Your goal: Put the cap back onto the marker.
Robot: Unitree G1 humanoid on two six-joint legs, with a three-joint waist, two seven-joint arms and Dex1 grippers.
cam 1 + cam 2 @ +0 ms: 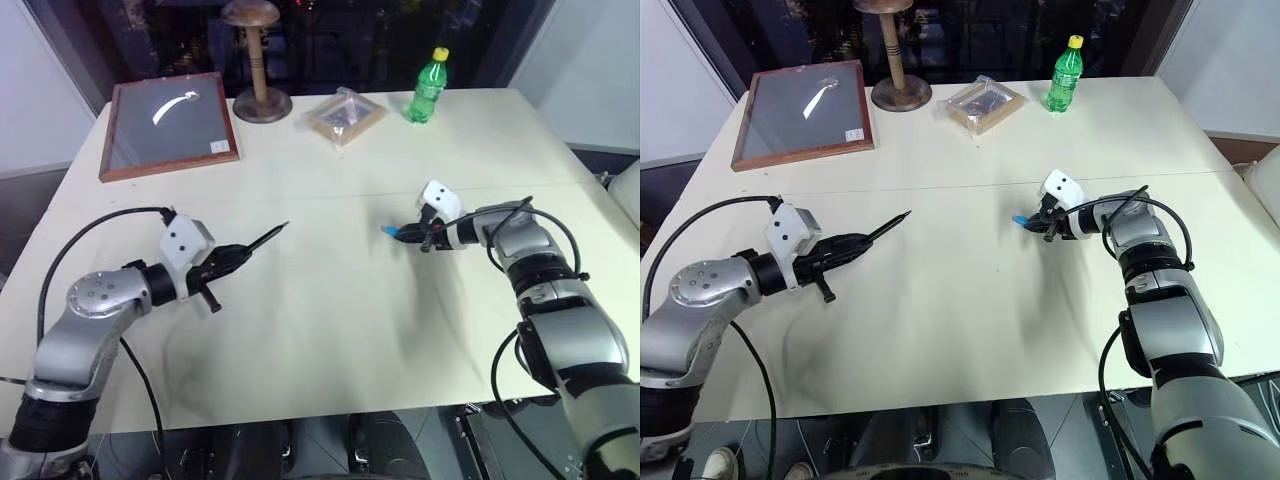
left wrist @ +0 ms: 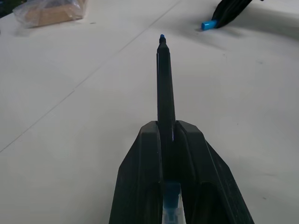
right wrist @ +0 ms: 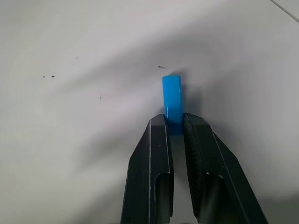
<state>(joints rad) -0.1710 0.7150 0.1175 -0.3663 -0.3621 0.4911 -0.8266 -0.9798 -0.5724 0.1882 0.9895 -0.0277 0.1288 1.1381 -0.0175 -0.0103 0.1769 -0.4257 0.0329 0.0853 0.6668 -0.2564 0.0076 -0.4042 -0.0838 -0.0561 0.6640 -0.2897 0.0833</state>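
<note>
Left gripper (image 1: 232, 257) clamped tight on the slim black pen-like marker (image 1: 268, 237), held above the cream tabletop (image 1: 330, 320) at about eight o'clock of the table's middle; bare blue-tipped point aimed toward two o'clock, pale rear end of the marker sunk between the black fingers (image 2: 140, 186) and mostly hidden in the left wrist view. Right gripper (image 1: 412, 235) pinched shut on the tiny bright blue plastic cap (image 1: 389, 231), at about three o'clock of the table's middle, well apart from the marker tip. Near end of the cap buried between the right fingertips (image 3: 159, 135), only the far part sticking out; impossible to tell whether the cap rests on the table or hangs just above it. Along the far edge, from ten to one o'clock: dark wood-framed tray (image 1: 168, 125), turned wooden stand (image 1: 258, 60) with its top cut off, crinkled clear plastic packet (image 1: 343, 114) with contents too small to make out, green plastic bottle with yellow lid (image 1: 428, 88).
</note>
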